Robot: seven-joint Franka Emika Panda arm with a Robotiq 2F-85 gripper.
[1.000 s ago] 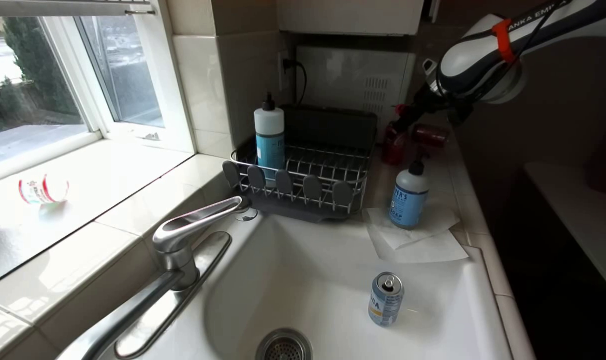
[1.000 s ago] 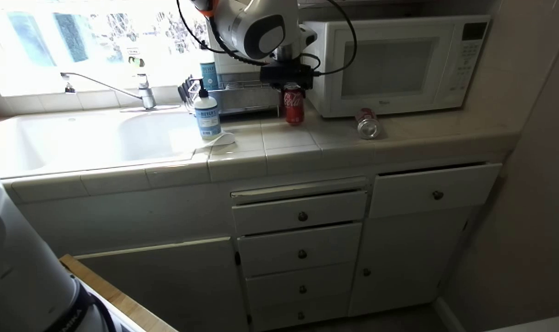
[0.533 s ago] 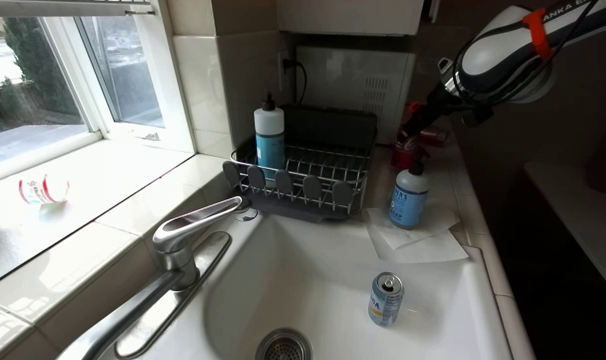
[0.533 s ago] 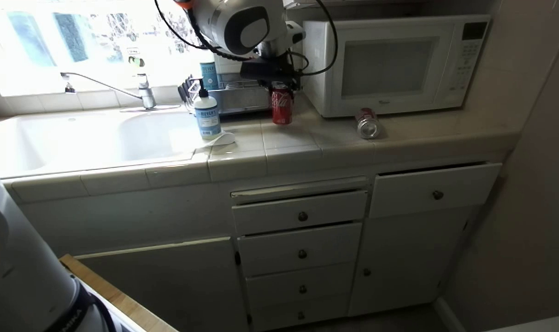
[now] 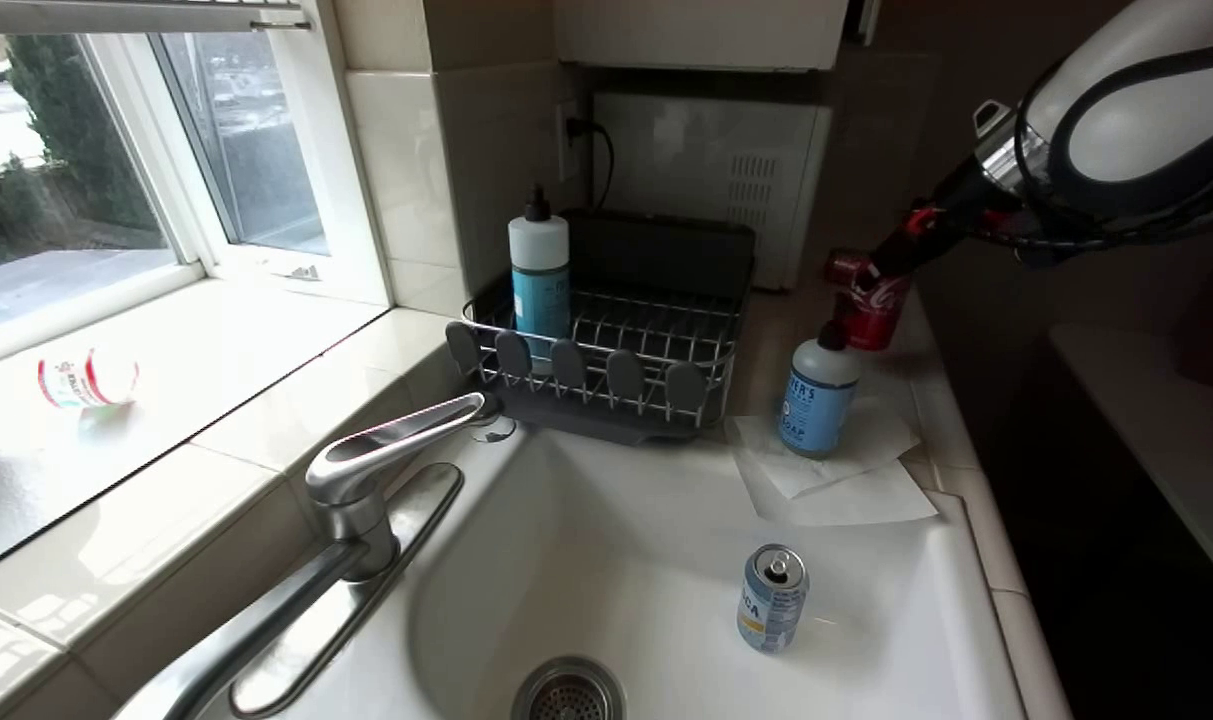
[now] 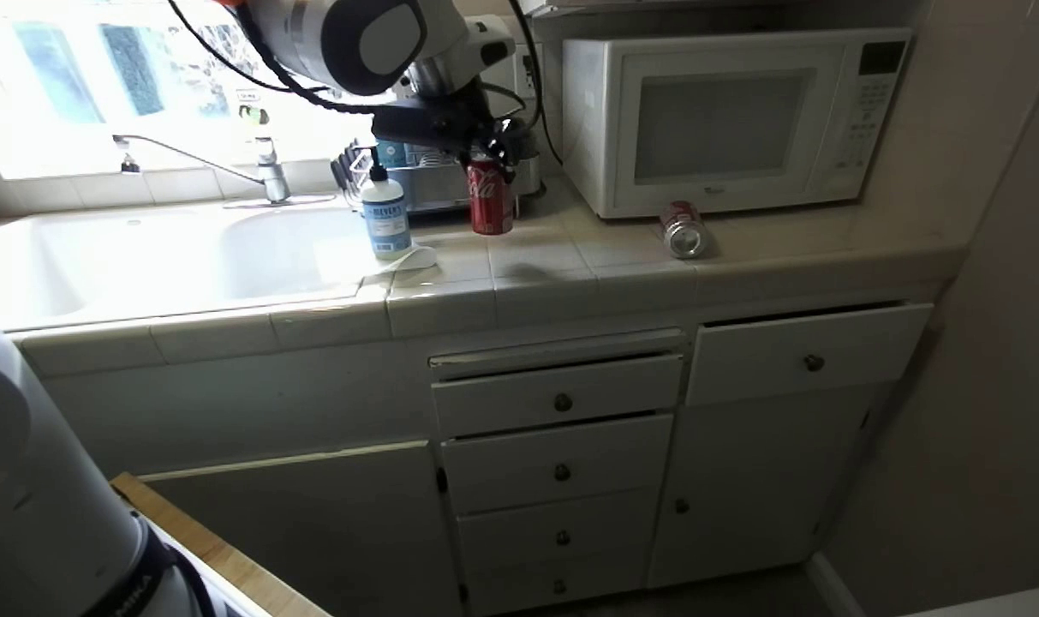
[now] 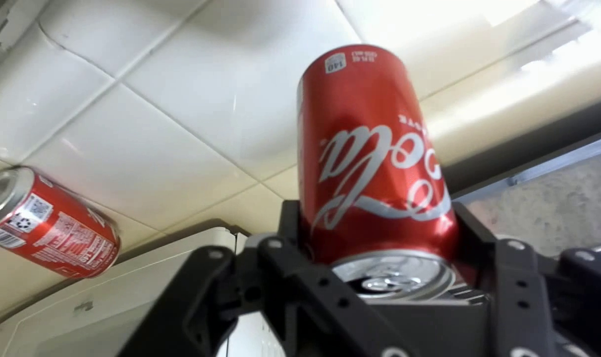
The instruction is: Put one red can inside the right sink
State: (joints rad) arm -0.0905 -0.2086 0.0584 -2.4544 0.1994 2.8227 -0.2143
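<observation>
My gripper (image 7: 379,218) is shut on a red can (image 7: 364,124), gripping it near its silver top. In both exterior views the held can (image 5: 878,312) (image 6: 491,201) hangs nearly upright above the counter, behind the soap bottle in one of them. A second red can (image 6: 683,230) lies on its side by the microwave; it also shows in the wrist view (image 7: 57,228). The right sink (image 5: 606,560) is a white basin with a round metal drain (image 5: 568,692). A silver and blue can (image 5: 772,600) stands inside it.
A blue soap bottle (image 5: 816,400) stands on white paper (image 5: 856,495) between the held can and the sink. A wire dish rack (image 5: 656,340) holds a tall bottle (image 5: 540,290). A faucet (image 5: 356,500) lines the sink's window side. A microwave (image 6: 725,128) stands on the counter.
My gripper has carried the red can away from the microwave side, towards the soap bottle and the counter's front edge. The second red can and the silver and blue can have not moved.
</observation>
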